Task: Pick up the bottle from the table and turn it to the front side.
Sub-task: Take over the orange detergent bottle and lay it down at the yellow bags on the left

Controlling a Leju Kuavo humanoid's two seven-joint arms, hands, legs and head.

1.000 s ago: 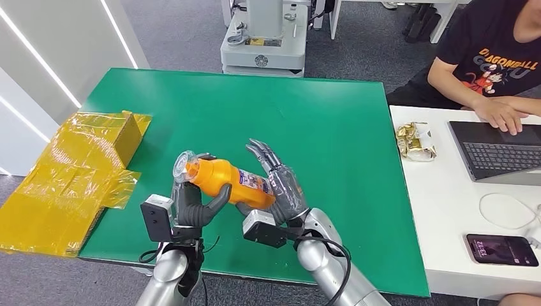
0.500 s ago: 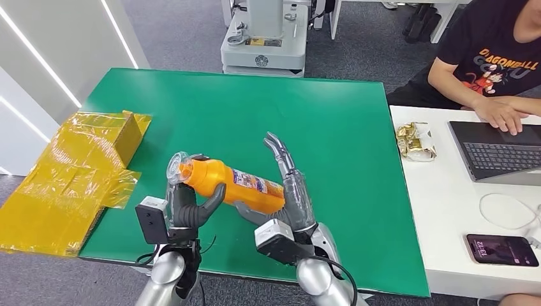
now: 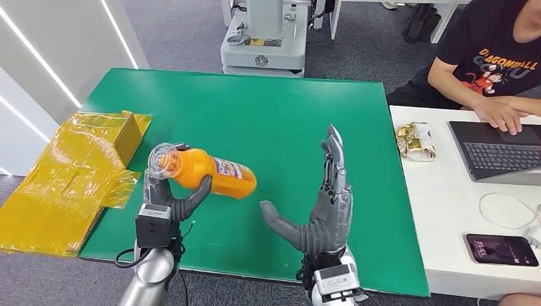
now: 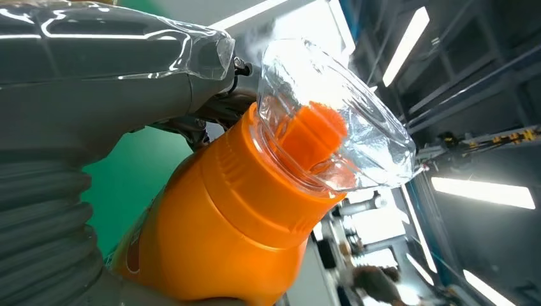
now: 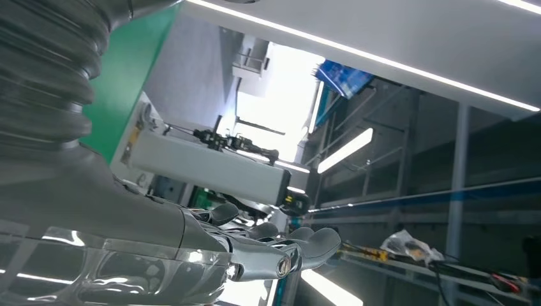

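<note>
Lying sideways above the green table (image 3: 287, 115), the bottle (image 3: 214, 175) is gripped near its neck by the left hand (image 3: 167, 194). The right hand (image 3: 322, 210) is held apart, fingers spread, holding nothing. Smooth orange plastic is judged stiff, light and somewhat slippery. The clear cap (image 4: 332, 121) looks thin; a hold on the body is advised.

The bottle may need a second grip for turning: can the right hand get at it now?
Probably yes: the right hand is open beside the bottle, bare green table between them.
</note>
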